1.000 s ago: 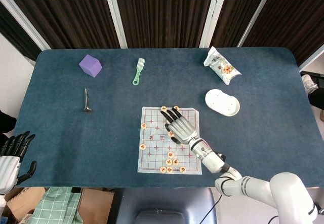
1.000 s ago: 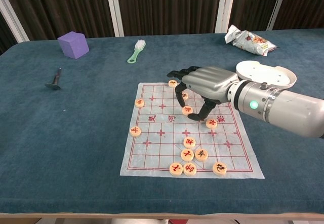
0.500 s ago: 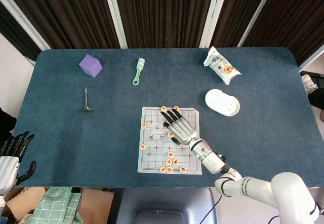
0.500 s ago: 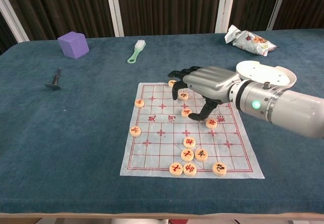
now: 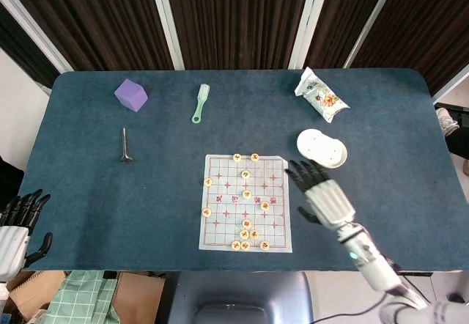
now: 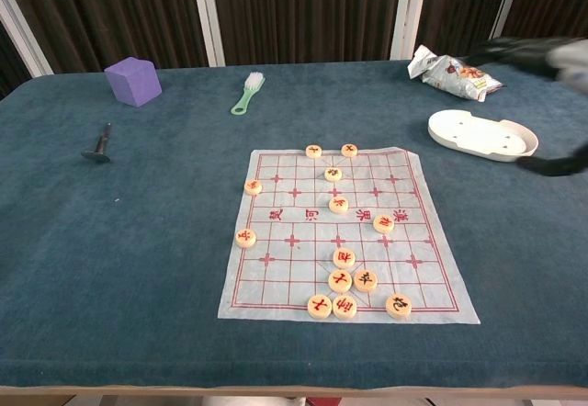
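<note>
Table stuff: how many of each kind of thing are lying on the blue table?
Round chess pieces: 13
Paper chess board: 1
Purple cube: 1
Green brush: 1
Snack bag: 1
White oval dish: 1
Small metal tool: 1
Total: 19

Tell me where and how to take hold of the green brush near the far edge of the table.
Grip the green brush by its slim handle, the end nearer the board, probably coming straight down from above. It lies flat on the cloth with bristles at the far end, and the handle is narrow enough to pinch across. The right hand is open and the closer one.
</note>
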Controlling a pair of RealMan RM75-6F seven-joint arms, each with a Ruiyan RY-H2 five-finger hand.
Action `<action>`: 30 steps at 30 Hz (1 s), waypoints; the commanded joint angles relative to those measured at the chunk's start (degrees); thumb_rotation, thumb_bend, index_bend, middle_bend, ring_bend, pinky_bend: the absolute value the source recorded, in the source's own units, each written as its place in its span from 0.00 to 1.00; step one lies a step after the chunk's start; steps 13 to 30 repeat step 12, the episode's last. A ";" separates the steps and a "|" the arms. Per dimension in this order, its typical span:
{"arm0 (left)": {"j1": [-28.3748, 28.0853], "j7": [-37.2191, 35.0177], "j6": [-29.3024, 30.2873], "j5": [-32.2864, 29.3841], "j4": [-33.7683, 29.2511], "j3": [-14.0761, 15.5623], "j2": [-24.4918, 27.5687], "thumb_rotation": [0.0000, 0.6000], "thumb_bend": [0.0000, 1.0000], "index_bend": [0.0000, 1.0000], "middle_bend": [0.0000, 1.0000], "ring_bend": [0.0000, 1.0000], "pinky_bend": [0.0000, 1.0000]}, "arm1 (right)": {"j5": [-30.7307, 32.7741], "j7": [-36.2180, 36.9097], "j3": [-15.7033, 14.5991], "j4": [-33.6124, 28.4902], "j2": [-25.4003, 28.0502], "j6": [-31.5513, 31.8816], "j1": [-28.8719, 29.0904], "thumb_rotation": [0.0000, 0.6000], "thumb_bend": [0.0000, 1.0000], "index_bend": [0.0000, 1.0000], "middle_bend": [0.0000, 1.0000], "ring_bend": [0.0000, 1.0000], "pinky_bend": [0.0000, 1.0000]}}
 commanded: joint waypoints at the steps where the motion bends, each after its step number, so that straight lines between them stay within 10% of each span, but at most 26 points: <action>1: -0.15 0.72 0.08 0.11 0.21 -0.18 -0.58 1.00 0.46 0.00 0.00 0.00 0.03 | -2.95 6.98 -8.48 0.89 7.04 16.17 -16.30 1.00 0.39 0.00 0.00 0.00 0.00; 30: -1.35 4.31 -1.81 1.10 -0.12 0.35 -2.68 1.00 0.46 0.00 0.00 0.00 0.03 | -4.74 16.66 -6.76 8.44 7.25 18.69 -21.39 1.00 0.39 0.00 0.00 0.00 0.00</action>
